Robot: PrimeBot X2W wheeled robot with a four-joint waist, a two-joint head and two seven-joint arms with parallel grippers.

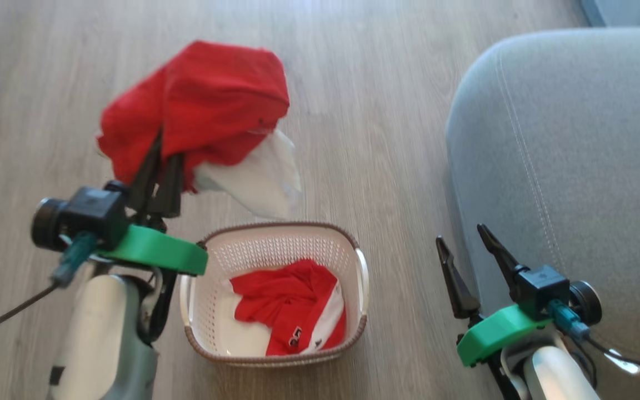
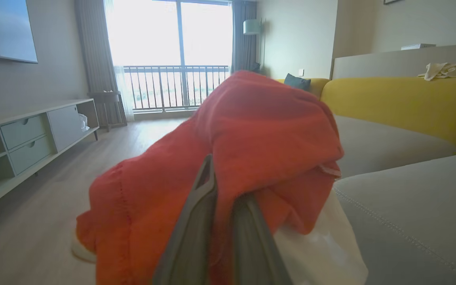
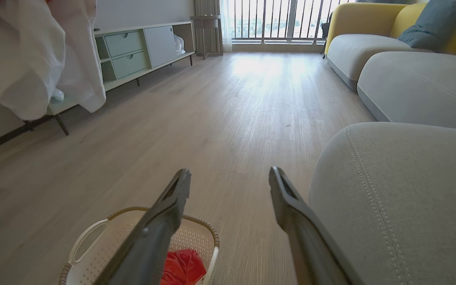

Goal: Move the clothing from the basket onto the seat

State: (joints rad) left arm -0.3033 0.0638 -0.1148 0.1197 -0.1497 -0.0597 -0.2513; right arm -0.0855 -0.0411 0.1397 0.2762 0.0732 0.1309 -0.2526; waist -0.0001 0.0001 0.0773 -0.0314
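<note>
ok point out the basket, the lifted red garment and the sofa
basket (image 1: pixel 275 247), head view, far perforated wall
lifted red garment (image 1: pixel 214 94), head view, middle of red cloth
sofa (image 1: pixel 575 139), head view, grey cushion top

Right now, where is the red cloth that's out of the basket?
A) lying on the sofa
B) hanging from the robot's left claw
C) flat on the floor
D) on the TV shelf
B: the left claw is shut on the red clothing, which hangs in the air, clear of the floor and the seat.
</note>
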